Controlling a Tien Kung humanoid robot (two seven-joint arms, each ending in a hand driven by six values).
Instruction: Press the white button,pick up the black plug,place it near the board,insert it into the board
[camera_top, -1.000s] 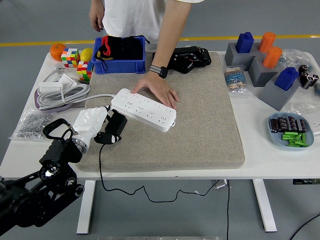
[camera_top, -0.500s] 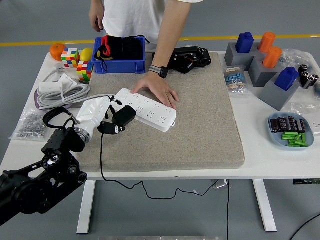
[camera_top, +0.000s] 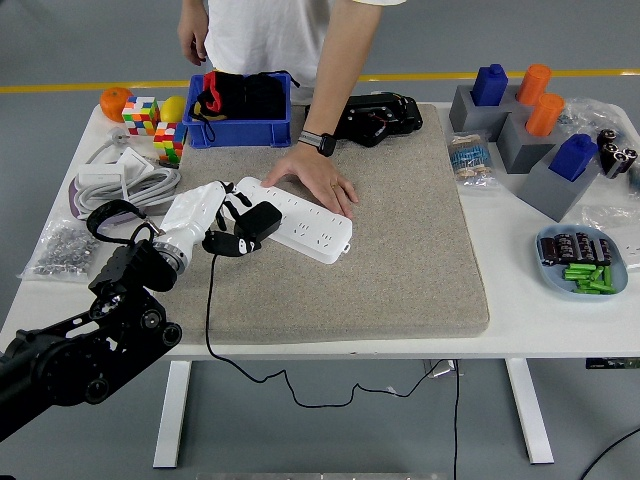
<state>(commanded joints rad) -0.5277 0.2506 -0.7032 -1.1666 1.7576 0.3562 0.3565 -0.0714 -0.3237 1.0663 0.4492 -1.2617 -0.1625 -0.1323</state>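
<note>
One second on, the left hand (camera_top: 205, 215), fingers clamped on the black plug (camera_top: 250, 228), has carried it up to the board (camera_top: 290, 218) at centre-left, steadied by a person's hand (camera_top: 322, 180), so insertion seems next.

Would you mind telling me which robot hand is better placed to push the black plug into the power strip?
The left robot hand: it already grips the black plug right at the white power strip's near end, which a person's hand steadies. The right hand is not in view.
</note>
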